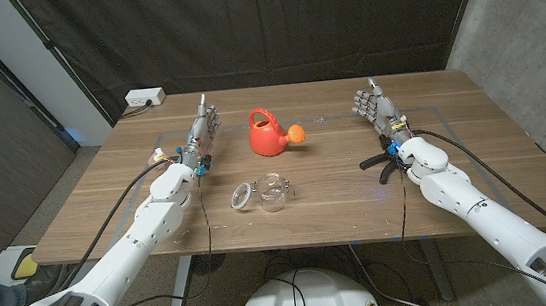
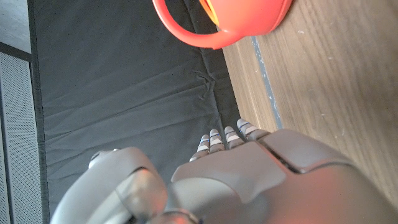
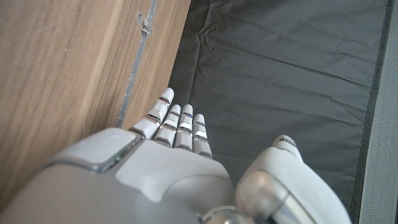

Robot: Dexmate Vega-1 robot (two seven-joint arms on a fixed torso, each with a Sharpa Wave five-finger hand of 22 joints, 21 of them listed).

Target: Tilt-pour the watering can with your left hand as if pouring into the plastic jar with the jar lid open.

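A red watering can [image 1: 269,133] with an orange spout tip stands upright on the wooden table [image 1: 107,204], at the back middle; its handle and body [image 2: 217,22] also appear in the left wrist view. A clear plastic jar [image 1: 274,192] stands nearer the front, its lid [image 1: 243,194] swung open to the jar's left. My left hand [image 1: 204,129] is open with fingers straight, left of the can and apart from it. My right hand [image 1: 377,106] is open at the far right, holding nothing.
A white power strip [image 1: 144,98] lies at the table's back left corner. Thin tape lines [image 1: 430,110] mark a rectangle on the tabletop. Black curtains hang behind the table. A black clamp-like part [image 1: 380,160] sits by my right wrist.
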